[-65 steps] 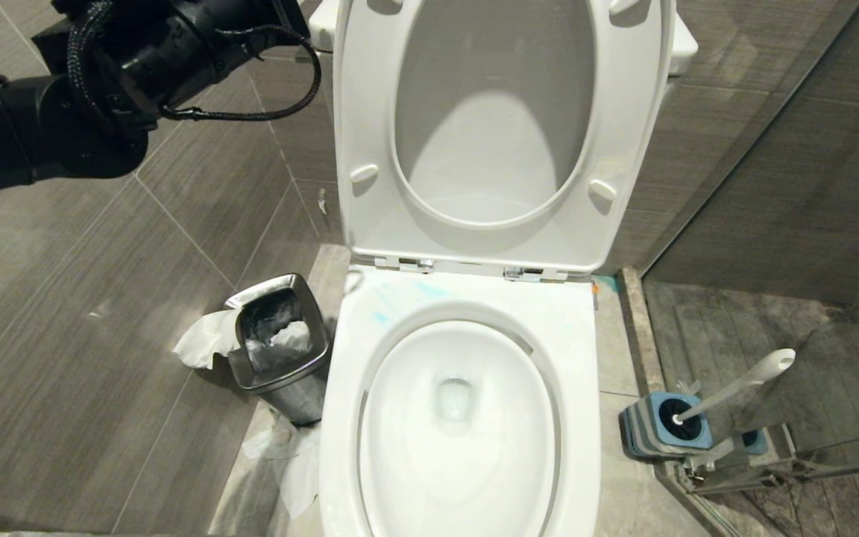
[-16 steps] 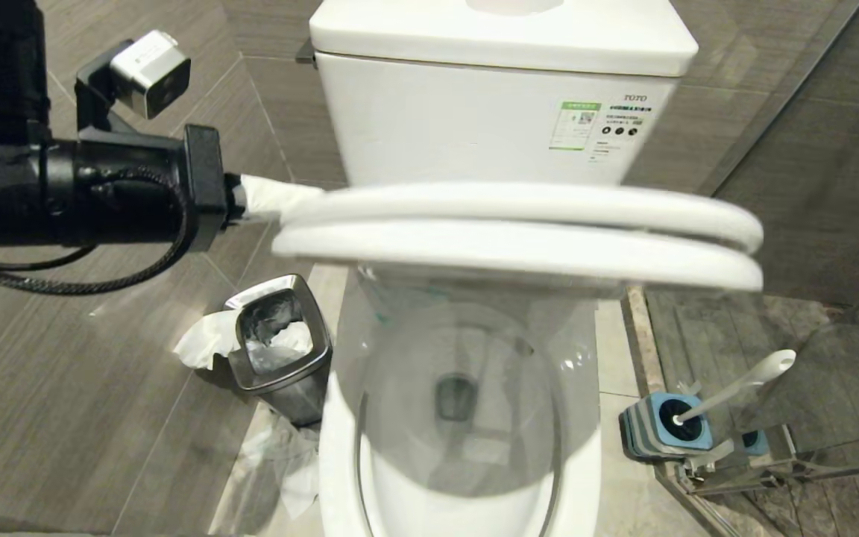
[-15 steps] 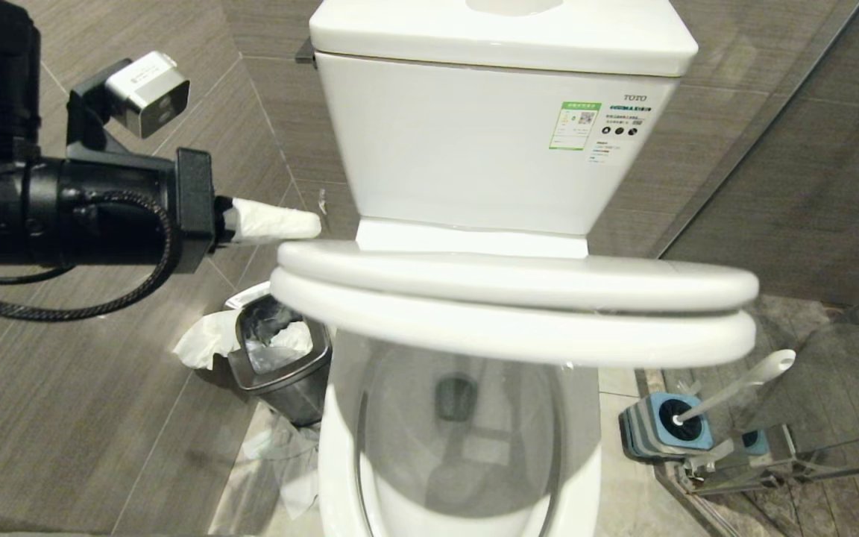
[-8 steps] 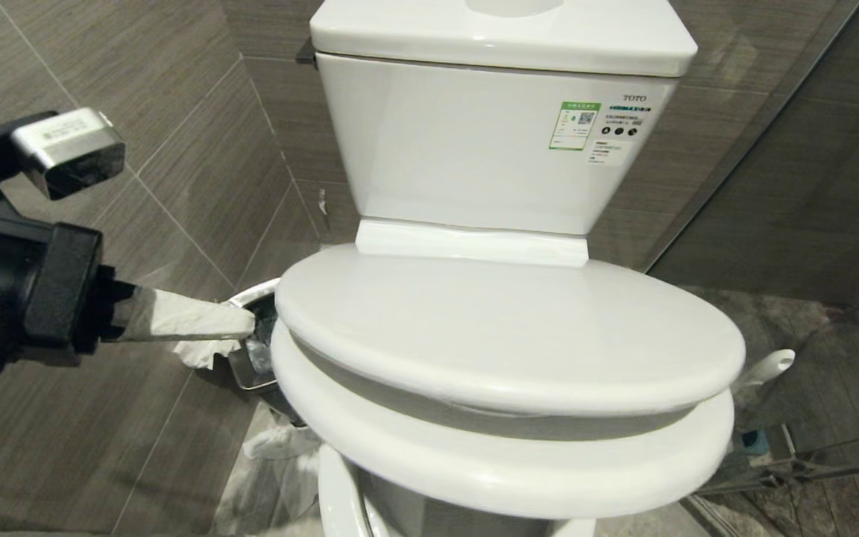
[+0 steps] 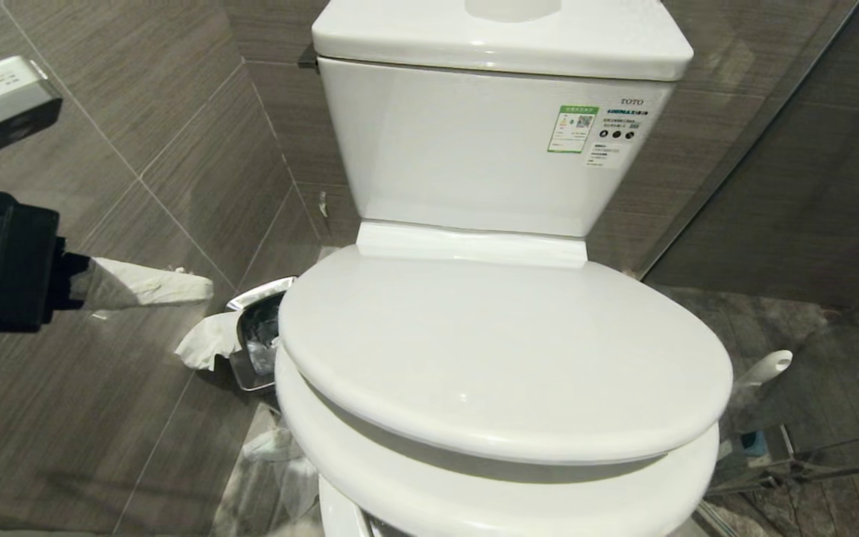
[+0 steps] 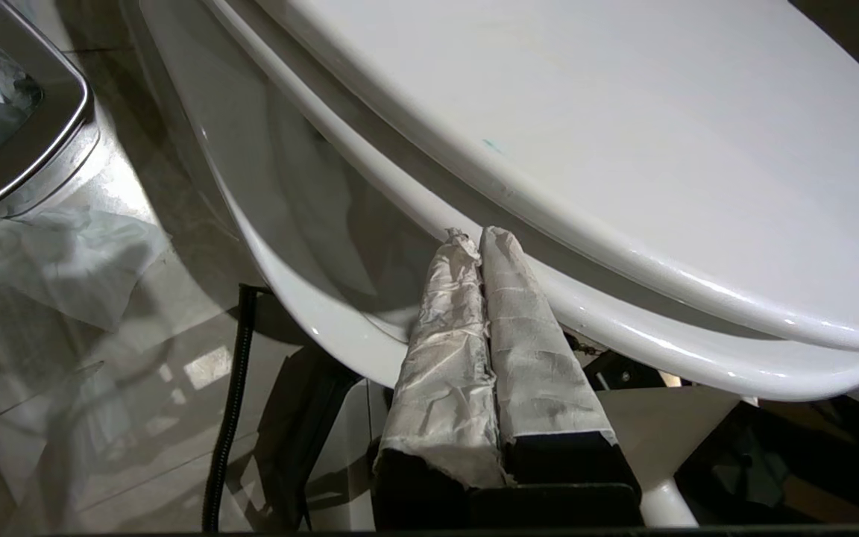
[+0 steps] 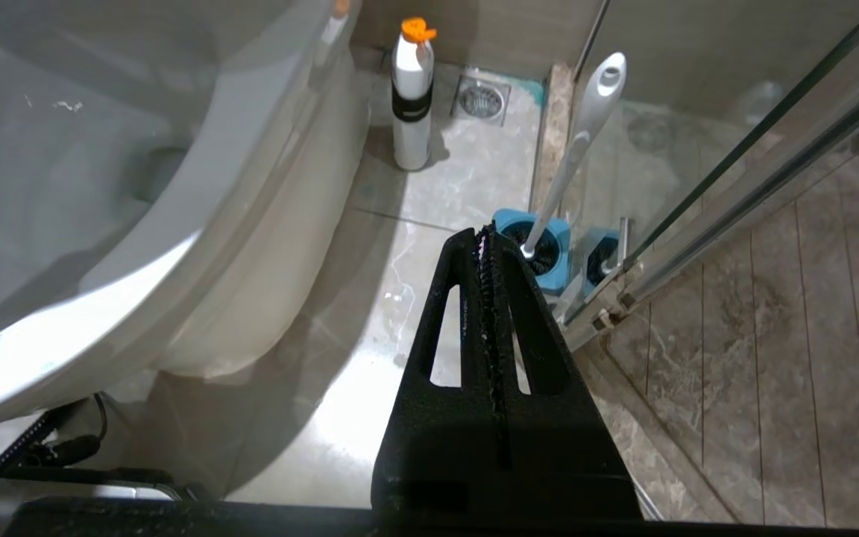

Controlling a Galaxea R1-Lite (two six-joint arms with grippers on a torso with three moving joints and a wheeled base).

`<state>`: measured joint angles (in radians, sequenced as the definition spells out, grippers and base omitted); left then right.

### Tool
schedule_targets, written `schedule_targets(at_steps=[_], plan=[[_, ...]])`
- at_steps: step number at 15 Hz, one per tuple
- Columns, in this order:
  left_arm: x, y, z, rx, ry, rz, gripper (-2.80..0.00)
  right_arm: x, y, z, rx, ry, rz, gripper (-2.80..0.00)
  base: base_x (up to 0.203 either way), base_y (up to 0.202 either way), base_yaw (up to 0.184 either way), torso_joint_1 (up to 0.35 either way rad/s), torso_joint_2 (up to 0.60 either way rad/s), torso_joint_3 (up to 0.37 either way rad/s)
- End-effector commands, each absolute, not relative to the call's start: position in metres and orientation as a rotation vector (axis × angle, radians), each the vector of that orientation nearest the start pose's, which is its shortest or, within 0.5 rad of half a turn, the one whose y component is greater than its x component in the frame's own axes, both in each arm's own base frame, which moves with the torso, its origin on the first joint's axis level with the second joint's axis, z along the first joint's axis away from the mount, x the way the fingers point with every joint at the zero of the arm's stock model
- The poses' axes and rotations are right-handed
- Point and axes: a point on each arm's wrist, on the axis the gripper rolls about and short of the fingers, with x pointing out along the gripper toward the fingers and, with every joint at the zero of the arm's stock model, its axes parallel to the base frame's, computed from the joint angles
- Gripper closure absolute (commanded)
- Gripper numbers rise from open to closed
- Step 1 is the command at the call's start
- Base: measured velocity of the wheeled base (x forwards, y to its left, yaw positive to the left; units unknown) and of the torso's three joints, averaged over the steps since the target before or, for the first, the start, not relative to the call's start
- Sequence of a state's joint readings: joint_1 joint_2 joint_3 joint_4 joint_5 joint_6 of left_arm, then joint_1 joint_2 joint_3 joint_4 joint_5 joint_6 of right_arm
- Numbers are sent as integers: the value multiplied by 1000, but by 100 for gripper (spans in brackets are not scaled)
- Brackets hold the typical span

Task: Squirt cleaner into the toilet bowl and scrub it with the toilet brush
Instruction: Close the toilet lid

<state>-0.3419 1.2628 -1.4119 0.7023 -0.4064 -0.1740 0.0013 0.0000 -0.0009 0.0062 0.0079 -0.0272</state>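
The toilet bowl (image 6: pixel 280 246) is not closed: its white lid (image 5: pixel 504 350) and seat (image 5: pixel 489 477) are only partway down, tilted up above it, below the tank (image 5: pixel 474 142). A tiny turquoise fleck of cleaner (image 6: pixel 491 145) shows on the lid's edge. My left gripper (image 5: pixel 202 283), its fingers wrapped in white tape, hangs shut and empty to the left of the lid, apart from it. The left wrist view shows that gripper (image 6: pixel 474 235) just beside the seat rim. The toilet brush (image 7: pixel 586 127) stands in its blue holder (image 7: pixel 549 265) right of the toilet. My right gripper (image 7: pixel 483 233) is shut, empty, low near the holder.
A steel bin (image 5: pixel 258 335) with crumpled tissue (image 5: pixel 206 343) stands left of the toilet. A white bottle with an orange cap (image 7: pixel 411 97) is on the floor beside the bowl, near a floor drain (image 7: pixel 483 98). A glass shower partition (image 7: pixel 735 164) closes the right side.
The lid and seat have swung down from upright to only partway down, still raised over the bowl. My left gripper has drawn back to the left, away from the lid.
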Motion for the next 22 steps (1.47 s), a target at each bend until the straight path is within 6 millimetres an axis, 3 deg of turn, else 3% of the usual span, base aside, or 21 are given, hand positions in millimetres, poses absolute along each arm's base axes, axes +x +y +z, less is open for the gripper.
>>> schedule_targets(at_steps=[1,16,19,22], plan=[[142,-61,334,-180,628,-682,0,-23,0,75,-28,6,9,0,0,0,0,3,6,141],[140,-61,333,-155,628,-689,0,-23,0,75,-28,4,9,0,0,0,0,3,3,195],[141,-64,320,-63,725,-694,0,-23,0,75,-28,5,9,0,0,0,0,1,4,39],[160,-79,318,115,710,-629,0,-23,0,75,-28,7,9,0,0,0,0,0,0,0]])
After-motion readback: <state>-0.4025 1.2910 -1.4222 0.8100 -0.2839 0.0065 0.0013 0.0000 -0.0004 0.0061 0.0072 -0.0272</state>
